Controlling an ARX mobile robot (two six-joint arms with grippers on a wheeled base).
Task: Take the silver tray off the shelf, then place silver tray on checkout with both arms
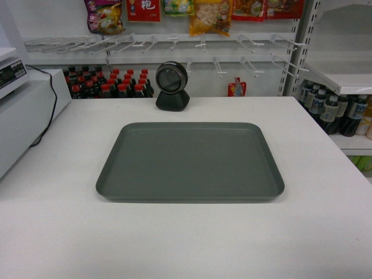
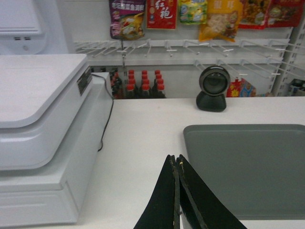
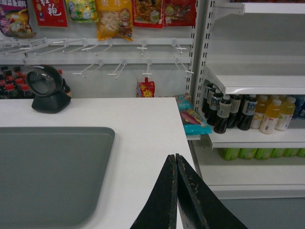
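The silver tray lies flat in the middle of the white checkout, matte grey-green with a low rim. Neither arm shows in the head view. In the left wrist view my left gripper is shut with nothing in it, above the counter just left of the silver tray and clear of its rim. In the right wrist view my right gripper is also shut and empty, over the checkout to the right of the silver tray. The shelf stands to the right with bottles below it.
A black round scanner stands behind the tray. A white register unit with a black cable fills the counter's left side. Bottles and hanging snack bags line the back wall. The counter's right edge drops off toward bottle shelves.
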